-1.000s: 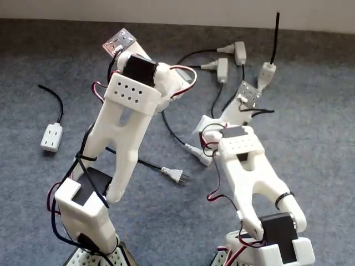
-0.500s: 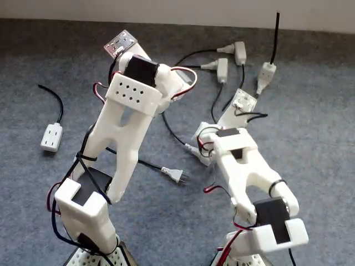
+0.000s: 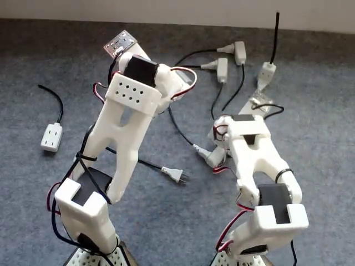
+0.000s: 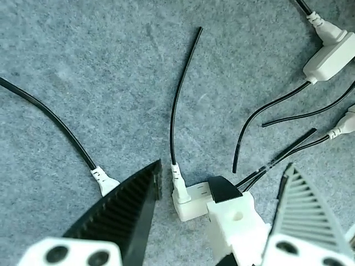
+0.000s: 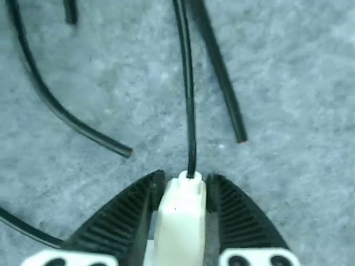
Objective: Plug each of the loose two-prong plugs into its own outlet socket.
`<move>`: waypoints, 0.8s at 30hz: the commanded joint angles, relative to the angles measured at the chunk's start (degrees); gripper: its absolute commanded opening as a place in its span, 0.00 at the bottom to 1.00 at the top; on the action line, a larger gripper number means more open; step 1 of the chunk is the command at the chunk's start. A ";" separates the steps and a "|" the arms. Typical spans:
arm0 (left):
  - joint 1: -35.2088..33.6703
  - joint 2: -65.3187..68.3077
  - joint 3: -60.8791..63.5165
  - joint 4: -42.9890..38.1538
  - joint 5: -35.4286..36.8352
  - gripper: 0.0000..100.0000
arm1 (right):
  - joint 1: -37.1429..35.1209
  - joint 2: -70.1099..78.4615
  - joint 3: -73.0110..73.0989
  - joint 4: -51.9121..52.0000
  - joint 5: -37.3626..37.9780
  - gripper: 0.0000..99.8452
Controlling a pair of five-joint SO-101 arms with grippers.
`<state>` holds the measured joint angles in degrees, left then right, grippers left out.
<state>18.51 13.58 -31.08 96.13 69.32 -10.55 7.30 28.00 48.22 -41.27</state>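
Observation:
My right gripper [image 5: 186,177] is shut on a white outlet socket, whose black cord runs straight away over the carpet; a plug is already in it. In the high view that right gripper [image 3: 215,156] sits low at the middle of the carpet with the socket [image 3: 203,152] at its tip. The left gripper [image 4: 222,166] hangs open above the same socket [image 4: 187,200], with nothing between its fingers. A loose plug [image 3: 175,175] with two bare prongs lies just left of the right gripper. A white outlet socket [image 3: 51,137] lies at the far left.
Three more white cord ends [image 3: 222,69], [image 3: 239,52], [image 3: 266,73] lie at the back right, with black cords looping between them. The tall left arm [image 3: 130,100] stands over the centre left. Grey carpet lies open at the far right and front centre.
The right arm has come down a little and closed its gripper on the socket. The left arm has kept still.

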 commanded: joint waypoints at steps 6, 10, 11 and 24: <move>-0.75 -2.77 0.75 -0.62 0.00 0.33 | 2.07 0.13 -12.09 6.29 2.37 0.07; -0.75 -2.77 2.95 -0.70 0.09 0.33 | 6.73 0.22 -20.70 6.55 6.95 0.07; -0.75 -2.77 3.38 -0.70 0.09 0.33 | 7.78 0.22 -23.43 6.37 9.76 0.07; -0.84 -2.95 15.34 -16.09 0.09 0.33 | 13.93 24.40 -73.36 7.60 28.13 0.10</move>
<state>18.51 13.58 -16.04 82.68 69.32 2.90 26.99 -30.64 55.25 -14.81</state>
